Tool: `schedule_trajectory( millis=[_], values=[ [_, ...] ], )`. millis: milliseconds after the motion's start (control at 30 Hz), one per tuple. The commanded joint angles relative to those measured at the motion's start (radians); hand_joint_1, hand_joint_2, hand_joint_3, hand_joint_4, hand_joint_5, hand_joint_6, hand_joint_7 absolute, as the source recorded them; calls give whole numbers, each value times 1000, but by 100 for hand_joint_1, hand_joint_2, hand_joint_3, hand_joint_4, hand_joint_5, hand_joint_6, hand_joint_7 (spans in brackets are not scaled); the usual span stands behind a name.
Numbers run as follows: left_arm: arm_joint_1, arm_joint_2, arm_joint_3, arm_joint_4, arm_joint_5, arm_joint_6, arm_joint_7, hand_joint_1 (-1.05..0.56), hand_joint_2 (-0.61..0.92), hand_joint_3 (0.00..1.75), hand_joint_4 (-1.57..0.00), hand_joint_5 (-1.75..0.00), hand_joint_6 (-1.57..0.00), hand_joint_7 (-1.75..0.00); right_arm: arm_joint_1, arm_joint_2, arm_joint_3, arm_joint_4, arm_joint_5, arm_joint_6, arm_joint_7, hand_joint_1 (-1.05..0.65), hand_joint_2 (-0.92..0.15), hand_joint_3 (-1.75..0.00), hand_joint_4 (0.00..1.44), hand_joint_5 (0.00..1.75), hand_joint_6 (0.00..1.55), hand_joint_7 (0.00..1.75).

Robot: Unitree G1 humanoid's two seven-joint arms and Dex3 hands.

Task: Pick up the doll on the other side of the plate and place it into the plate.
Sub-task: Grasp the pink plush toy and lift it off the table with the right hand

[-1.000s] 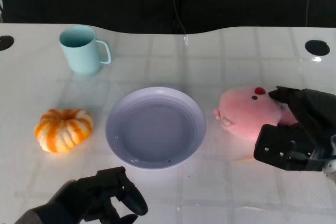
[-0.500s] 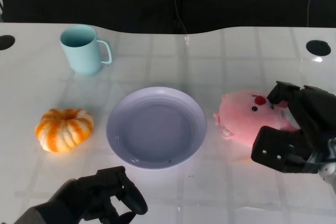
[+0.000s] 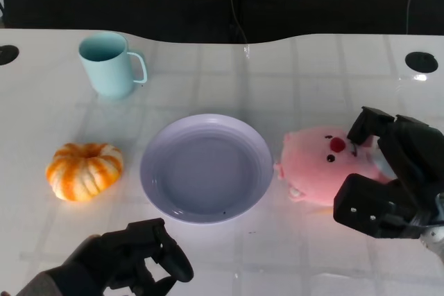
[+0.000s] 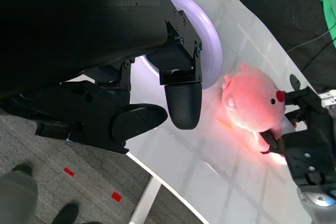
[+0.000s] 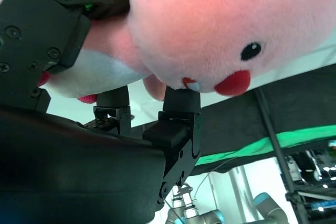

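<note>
The pink plush doll hangs just right of the lavender plate, its head nearly touching the rim. My right hand grips the doll's body from the right, fingers wrapped over its top and under its front. The right wrist view shows the doll filling the hand, with fingers pressed beneath its face. In the left wrist view the doll sits beside the plate's rim, held by the right hand. My left hand stays at the table's near edge with fingers curled, holding nothing.
An orange-and-white pumpkin lies left of the plate. A light blue mug stands at the far left. Black round holes mark the table's far corners. A dark backdrop runs behind the table's far edge.
The right hand has carried the doll a little left toward the plate, and the doll has tipped so its face turns more upward. The left hand has barely moved.
</note>
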Motion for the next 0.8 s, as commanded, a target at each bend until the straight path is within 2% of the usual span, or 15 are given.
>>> schedule_trajectory(
  millis=[33,367,800],
  values=[
    [-4,18,9,12,8,-13,-3,-10,88,56,-58,-153,-55,-134,28,-6,-37,-83,42,-12,26,-16,-28,-141,93,175,77,175],
    [-14,22,9,31,3,-26,-4,-10,89,52,-58,-153,-56,-133,76,-8,-79,-244,59,-4,78,-14,-30,-139,95,175,77,175],
    [-23,19,9,57,-3,-35,-5,-10,92,47,-57,-153,-55,-133,82,0,-115,-341,76,-37,97,-13,-30,-141,98,175,78,175]
  ],
)
